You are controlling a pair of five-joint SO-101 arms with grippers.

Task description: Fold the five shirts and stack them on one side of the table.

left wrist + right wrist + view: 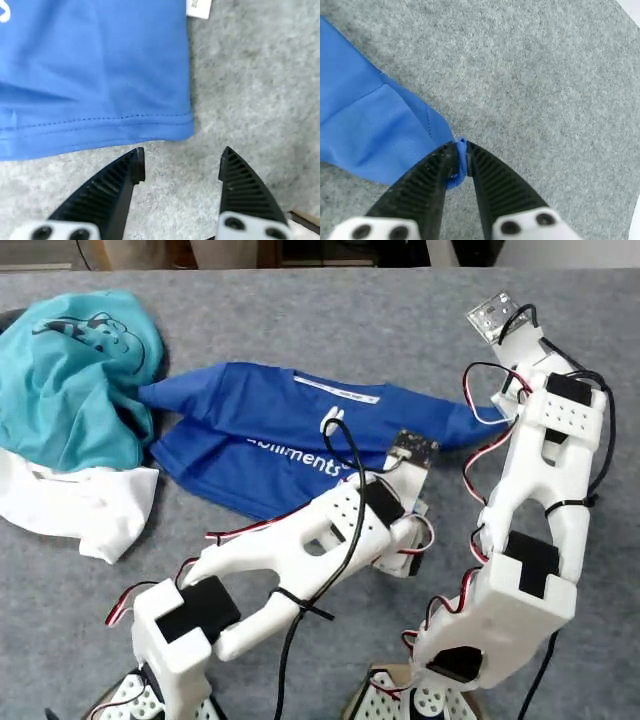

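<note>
right arm pinches the blue shirt's sleeve, left arm waits at its hem

a royal blue cotton t-shirt with white lettering (270, 435) lies spread in the middle of the grey felt-covered table (330, 320). the right gripper (461, 148) is clenched on the tip of one sleeve of that shirt, a fold of blue cloth caught between its black ribbed fingers. the left gripper (182, 152) hangs just beside the shirt's hem corner, jaws released and wide apart over bare felt. a crumpled teal shirt (75, 380) touches the blue shirt's other sleeve, and a crumpled white shirt (85, 508) lies near it.
</note>
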